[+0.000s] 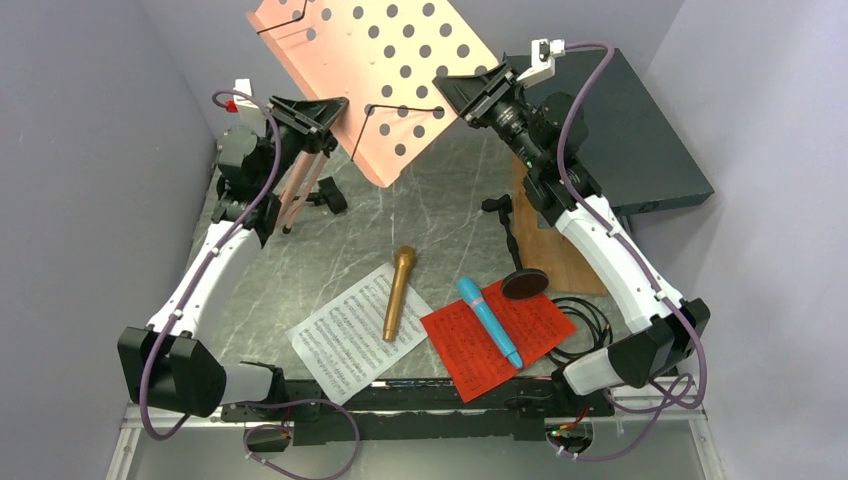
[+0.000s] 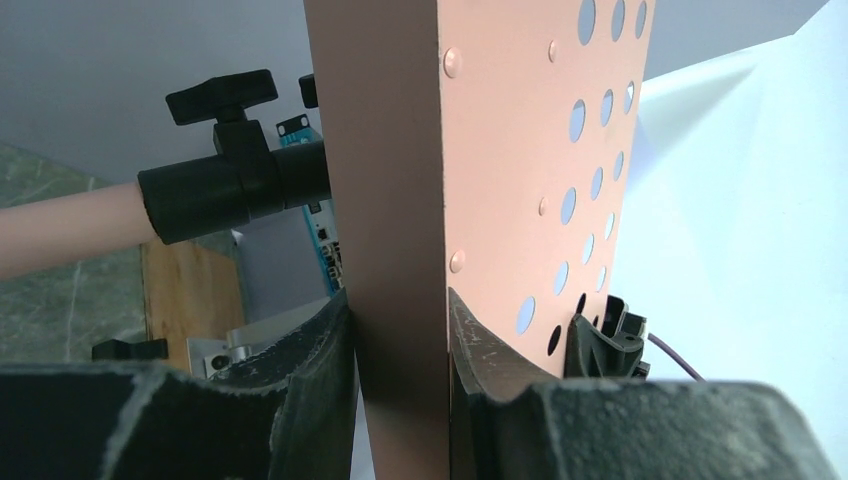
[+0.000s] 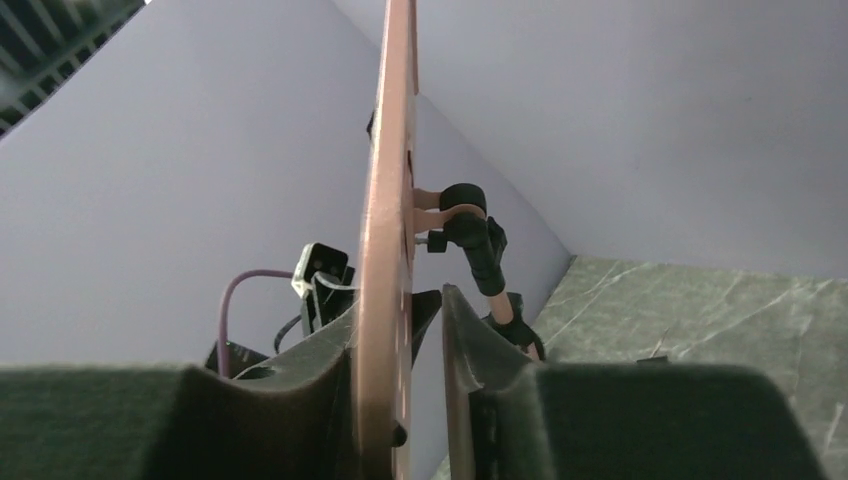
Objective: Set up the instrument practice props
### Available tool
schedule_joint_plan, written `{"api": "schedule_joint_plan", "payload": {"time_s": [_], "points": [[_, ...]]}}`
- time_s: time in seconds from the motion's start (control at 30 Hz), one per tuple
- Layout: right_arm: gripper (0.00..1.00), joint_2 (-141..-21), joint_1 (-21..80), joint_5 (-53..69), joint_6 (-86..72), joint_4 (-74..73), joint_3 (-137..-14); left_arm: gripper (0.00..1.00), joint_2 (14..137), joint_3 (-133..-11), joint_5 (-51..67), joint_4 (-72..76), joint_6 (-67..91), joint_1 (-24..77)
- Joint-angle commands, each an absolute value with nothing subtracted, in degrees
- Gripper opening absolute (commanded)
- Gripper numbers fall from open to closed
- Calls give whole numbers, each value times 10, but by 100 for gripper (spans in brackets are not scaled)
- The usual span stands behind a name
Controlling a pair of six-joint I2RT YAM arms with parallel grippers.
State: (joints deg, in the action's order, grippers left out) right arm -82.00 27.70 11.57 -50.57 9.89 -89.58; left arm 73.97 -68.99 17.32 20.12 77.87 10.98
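Observation:
The pink hole-punched music desk (image 1: 400, 70) is raised at the back and tilted, with its tripod legs (image 1: 300, 195) below it on the left. My left gripper (image 1: 335, 110) is shut on the desk's lower ledge (image 2: 400, 200), with both pads pressed on it. My right gripper (image 1: 455, 90) straddles the desk's right edge (image 3: 385, 250). One finger touches it and a gap shows at the other. A gold microphone (image 1: 398, 293) lies on the white sheet-music page (image 1: 345, 345). A blue microphone (image 1: 489, 322) lies on the red page (image 1: 530, 325). One black round-based pole (image 1: 523, 283) lies at the right.
The dark-teal box (image 1: 640, 140) sits at the back right behind my right arm. The wooden board (image 1: 565, 260) lies beside the pole's base. A black cable (image 1: 592, 318) coils near the red page. The walls stand close on both sides.

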Motion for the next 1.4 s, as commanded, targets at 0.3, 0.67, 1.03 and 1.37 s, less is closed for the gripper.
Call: {"api": "schedule_joint_plan", "payload": {"time_s": [0.3, 0.67, 1.03, 1.37], "points": [[0, -811, 296, 150, -333, 177, -947, 82, 594, -641, 219, 232, 717, 114], [0, -828, 296, 204, -238, 129, -1012, 99, 449, -640, 212, -175, 464, 112], [0, -856, 294, 257, -231, 87, -1085, 99, 394, -612, -41, -410, 373, 112], [0, -866, 294, 312, -212, 30, -1140, 99, 605, -630, -25, -280, 210, 111]]}}
